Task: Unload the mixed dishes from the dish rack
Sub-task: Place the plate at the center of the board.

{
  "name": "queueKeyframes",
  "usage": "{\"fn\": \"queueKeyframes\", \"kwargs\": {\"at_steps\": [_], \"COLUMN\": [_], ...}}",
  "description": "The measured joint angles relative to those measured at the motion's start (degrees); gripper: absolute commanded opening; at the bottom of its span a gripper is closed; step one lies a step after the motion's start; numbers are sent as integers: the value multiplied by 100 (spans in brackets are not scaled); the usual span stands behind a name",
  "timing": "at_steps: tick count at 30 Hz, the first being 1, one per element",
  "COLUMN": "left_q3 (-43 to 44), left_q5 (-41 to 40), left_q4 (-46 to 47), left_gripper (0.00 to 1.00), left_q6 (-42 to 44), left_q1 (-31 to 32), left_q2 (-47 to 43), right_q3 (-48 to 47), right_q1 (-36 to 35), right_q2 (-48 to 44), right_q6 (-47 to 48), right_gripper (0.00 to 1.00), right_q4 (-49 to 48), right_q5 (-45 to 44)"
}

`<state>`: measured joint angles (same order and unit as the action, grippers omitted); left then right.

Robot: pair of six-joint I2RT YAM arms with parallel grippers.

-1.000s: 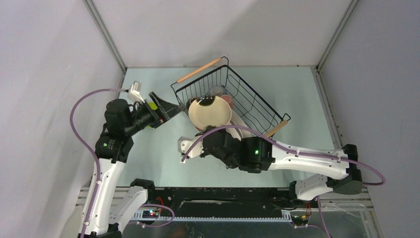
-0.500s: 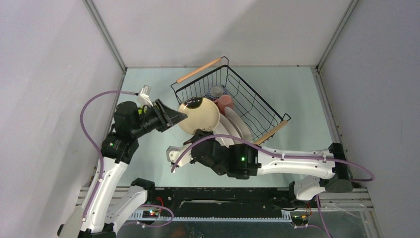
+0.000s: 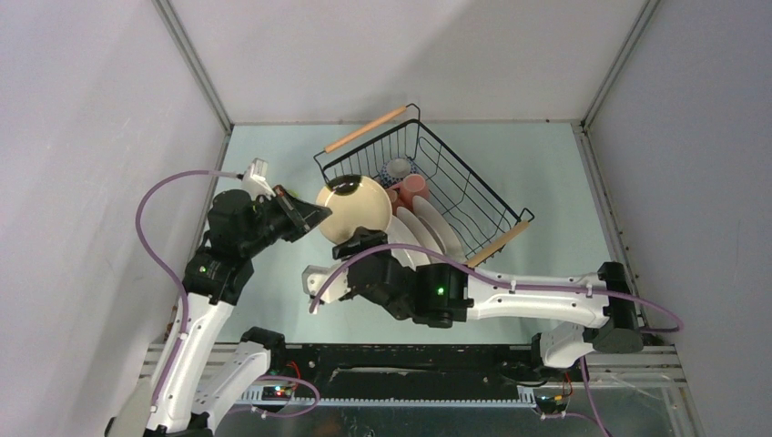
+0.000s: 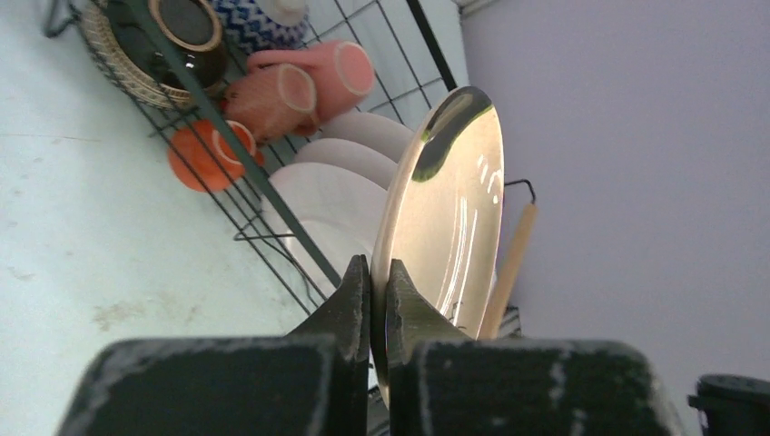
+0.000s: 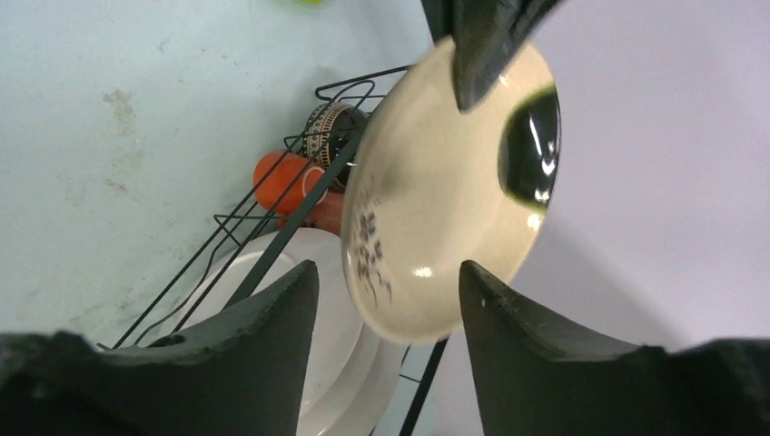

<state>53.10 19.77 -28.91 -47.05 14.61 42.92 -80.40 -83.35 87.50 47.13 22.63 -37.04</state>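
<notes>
- The right gripper (image 5: 389,272) fills the bottom of its wrist view. Its two blunt, matte black fingers are spread wide and clamp nothing, and the lower rim of the cream plate (image 5: 436,182) sits in the gap between them.
- The left gripper (image 4: 377,263), at the lower centre of its wrist view, is pinched tight on the thin edge of that plate. Its wedge-shaped black fingers are almost meeting.
- The cream plate is round and glossy, with a dark patch at one rim and a small dark floral print on its front. It is held tilted, left of centre in the overhead view, over the left corner of the dish rack (image 3: 455,196).
- The rack is a rectangular basket of thin black wire, set at an angle in the centre of the overhead view.
- Smooth white plates (image 4: 336,195) lean in a row inside the rack, just behind the held plate.
- Beyond them, two pink mugs (image 4: 313,86) lie on their sides, with an orange cup (image 4: 204,159) beside them.
- At the upper left of the left wrist view are a dark-glazed bowl (image 4: 172,36) with a woven-looking outside and a blue-and-white patterned bowl (image 4: 259,23).
- Pale wooden rod handles cap the rack's ends, one in the upper centre (image 3: 367,128) and one at centre right (image 3: 503,238).
- The table (image 3: 273,155) is pale green, matte and lightly scuffed.
</notes>
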Motion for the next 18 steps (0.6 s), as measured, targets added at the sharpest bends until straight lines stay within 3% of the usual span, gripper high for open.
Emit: {"fn": "queueKeyframes", "kwargs": {"at_steps": [4,7,8,10,18], "left_q3": [0,-46,-79,-160,-232], "left_q5": [-348,-553,-632,-798,-1515], "left_q4": [-120,-125,-125,-136,-216], "left_gripper": [0,0,0,0,0], "left_q6": [118,173,199,219,323], "left_q1": [-208,-522,-640,-868,-1508], "left_q2": [-37,-72,-81,-79,175], "right_q3": [0,0,0,0,0], "right_q1": [210,472,595,822,2122], "right_q2": [-219,-492,-597,-791,-1453], "right_q6": [-337,-649,-767,-1021,-2221], "right_gripper": [78,82,93,99,100], "right_q4": [92,210,256,339,890], "right_q5": [192,365,426,555,1285]}}
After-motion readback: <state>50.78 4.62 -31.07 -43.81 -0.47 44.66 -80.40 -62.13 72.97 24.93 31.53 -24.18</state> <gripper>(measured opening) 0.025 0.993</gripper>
